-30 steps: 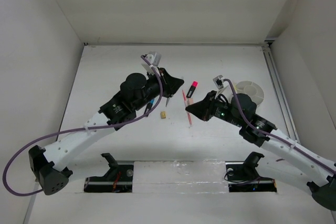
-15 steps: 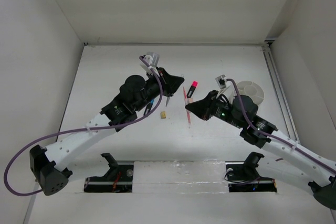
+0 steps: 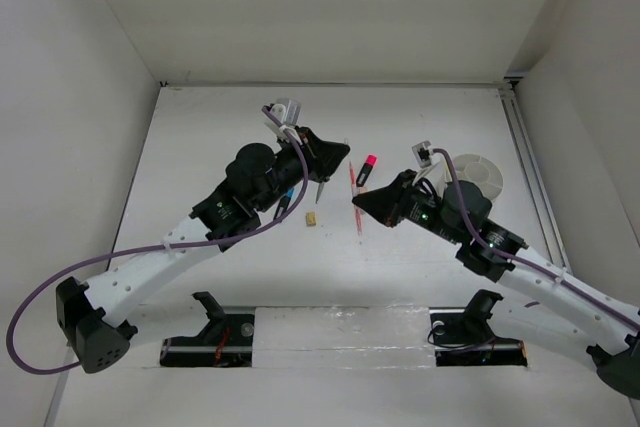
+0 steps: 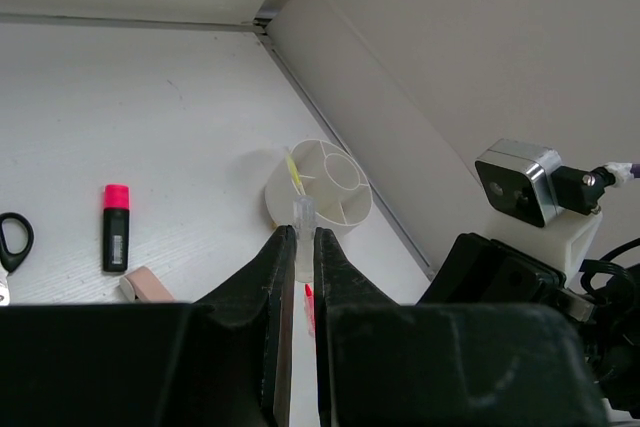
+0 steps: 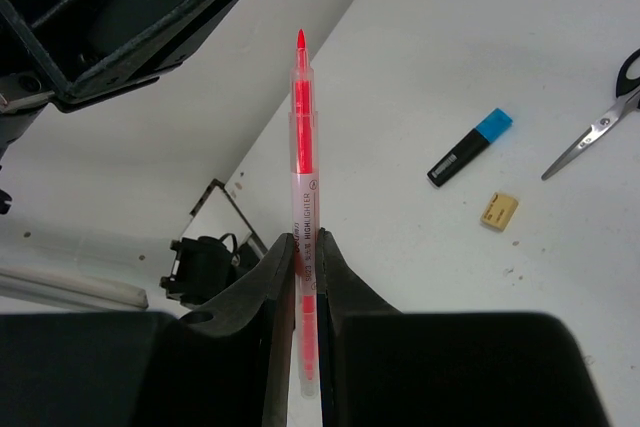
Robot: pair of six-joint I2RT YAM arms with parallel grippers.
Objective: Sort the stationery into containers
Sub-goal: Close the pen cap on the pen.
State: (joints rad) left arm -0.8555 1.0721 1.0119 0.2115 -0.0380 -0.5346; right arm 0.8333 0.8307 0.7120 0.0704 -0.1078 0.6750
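Right fingers [image 5: 282, 262] clamped on the thin red highlighter pen [image 5: 301, 127], held off the surface [image 3: 420, 127], tip aimed at the left fingers [image 4: 283, 257], which pinch a small clear cap [image 4: 303, 217]. White divided tub [image 4: 345, 209] sits by the right wall, pale yellow stick [image 4: 293, 169] in 1 compartment. Pink-capped marker [image 4: 116, 227], blue-capped marker [image 5: 470, 147], tan eraser [image 5: 498, 210] and scissors [image 5: 595, 127] lie loose on the surface.
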